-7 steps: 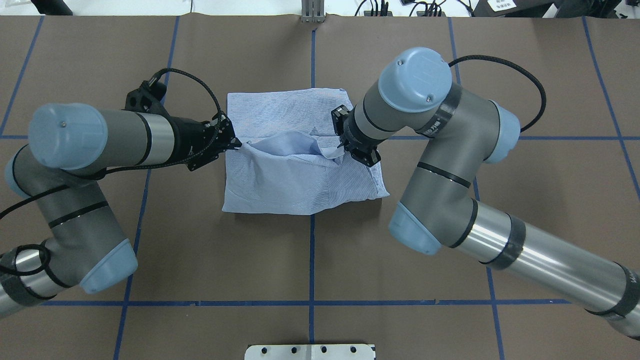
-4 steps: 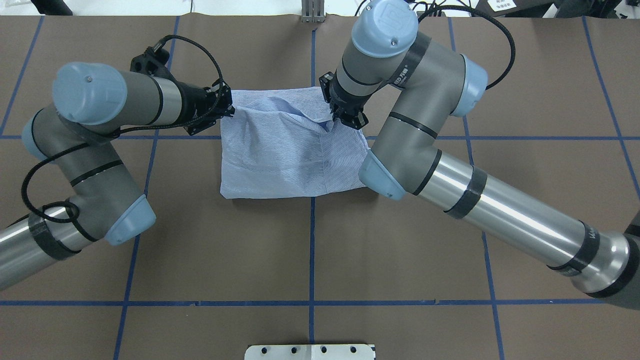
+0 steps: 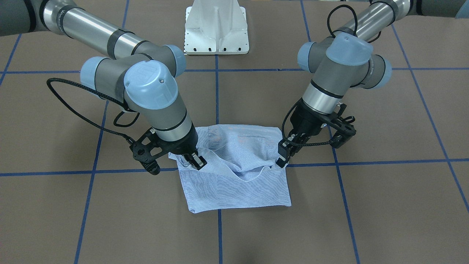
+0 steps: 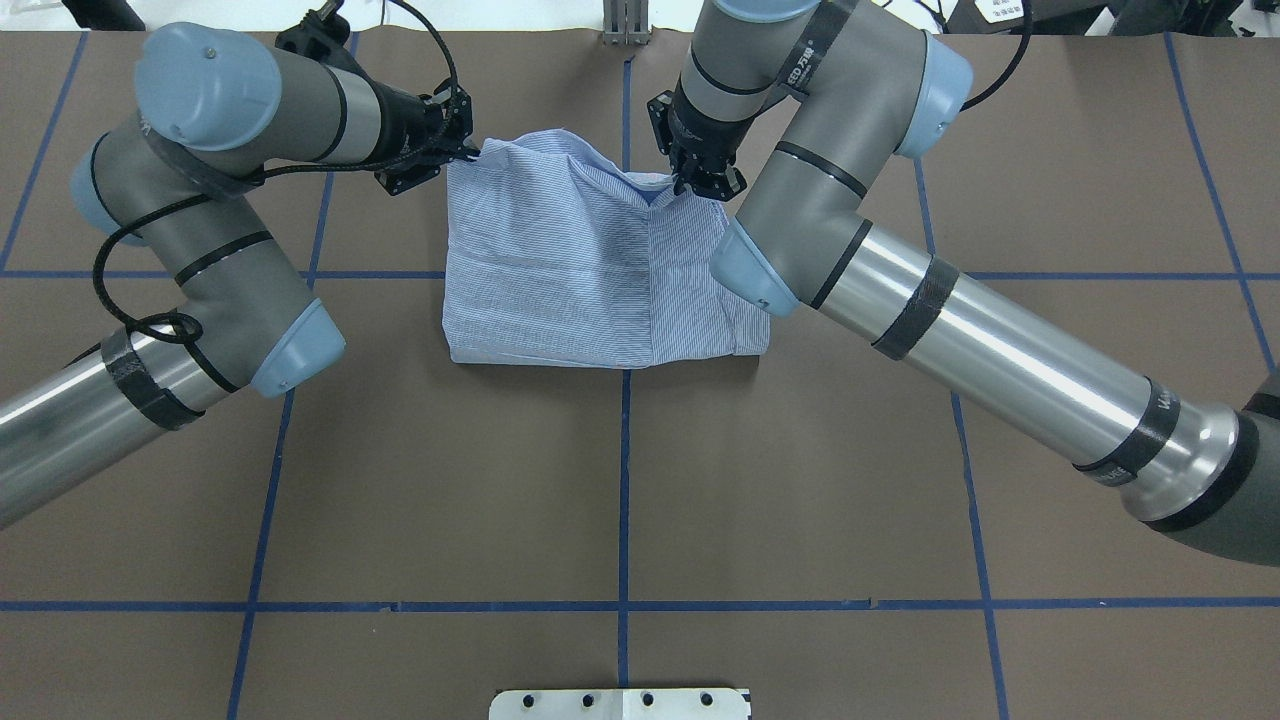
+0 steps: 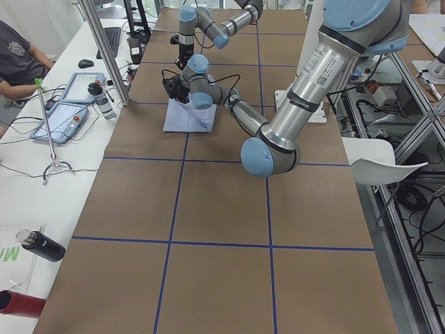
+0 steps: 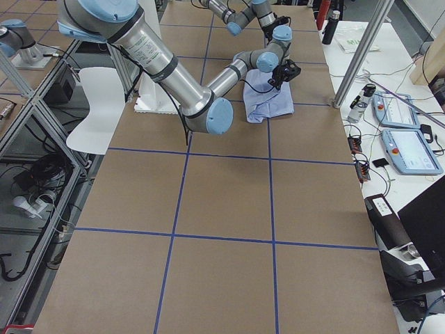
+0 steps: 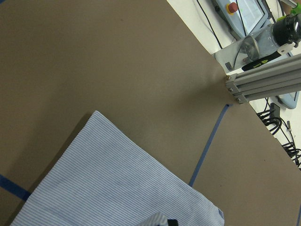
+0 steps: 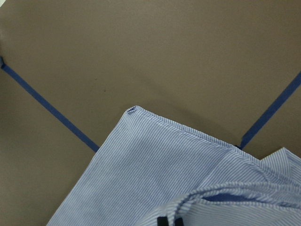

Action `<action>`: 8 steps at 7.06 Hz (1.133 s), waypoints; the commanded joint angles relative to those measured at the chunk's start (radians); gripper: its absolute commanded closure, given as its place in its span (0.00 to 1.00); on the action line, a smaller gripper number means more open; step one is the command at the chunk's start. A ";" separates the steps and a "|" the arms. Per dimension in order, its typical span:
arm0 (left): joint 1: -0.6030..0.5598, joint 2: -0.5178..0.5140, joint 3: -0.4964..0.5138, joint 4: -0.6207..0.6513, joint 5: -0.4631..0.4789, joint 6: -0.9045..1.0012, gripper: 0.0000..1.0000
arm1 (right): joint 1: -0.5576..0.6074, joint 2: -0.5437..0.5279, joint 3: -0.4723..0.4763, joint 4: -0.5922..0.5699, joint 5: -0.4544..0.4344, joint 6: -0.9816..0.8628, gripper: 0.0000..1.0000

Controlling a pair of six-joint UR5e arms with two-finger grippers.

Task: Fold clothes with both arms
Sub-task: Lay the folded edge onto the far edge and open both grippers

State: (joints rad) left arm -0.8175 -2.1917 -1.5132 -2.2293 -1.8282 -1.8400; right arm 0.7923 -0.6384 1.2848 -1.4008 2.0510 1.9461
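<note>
You can see both arms have carried the pinched edge of the shirt [image 4: 560, 280] toward the frame's top since a second ago. The left arm [image 4: 250, 95] clamps its jaws on the upper-left corner, and the right arm [image 4: 840, 90] clamps its jaws on the top edge. The shirt lies on the tabletop [image 4: 450, 480], upper centre.

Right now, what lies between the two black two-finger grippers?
The light-blue striped shirt: its lifted edge sags from left gripper to right gripper, per front-facing view.
</note>
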 commanded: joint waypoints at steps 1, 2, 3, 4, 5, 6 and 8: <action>-0.005 -0.028 0.072 -0.054 0.000 0.011 1.00 | 0.005 0.067 -0.097 0.003 0.001 -0.012 1.00; -0.006 -0.046 0.121 -0.085 0.001 0.011 1.00 | 0.013 0.074 -0.135 0.044 0.001 -0.021 1.00; -0.006 -0.051 0.166 -0.128 0.003 0.011 1.00 | 0.015 0.074 -0.181 0.093 0.000 -0.022 1.00; -0.006 -0.052 0.201 -0.147 0.006 0.028 1.00 | 0.019 0.075 -0.208 0.114 0.000 -0.039 1.00; -0.014 -0.057 0.224 -0.150 0.009 0.037 1.00 | 0.019 0.077 -0.247 0.155 0.000 -0.065 1.00; -0.014 -0.071 0.243 -0.150 0.012 0.039 1.00 | 0.019 0.089 -0.283 0.176 0.000 -0.065 1.00; -0.017 -0.094 0.278 -0.157 0.033 0.041 0.61 | 0.034 0.121 -0.358 0.241 -0.003 -0.073 0.71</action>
State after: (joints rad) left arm -0.8322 -2.2761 -1.2506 -2.3816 -1.8089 -1.8004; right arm 0.8175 -0.5304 0.9651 -1.1959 2.0495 1.8768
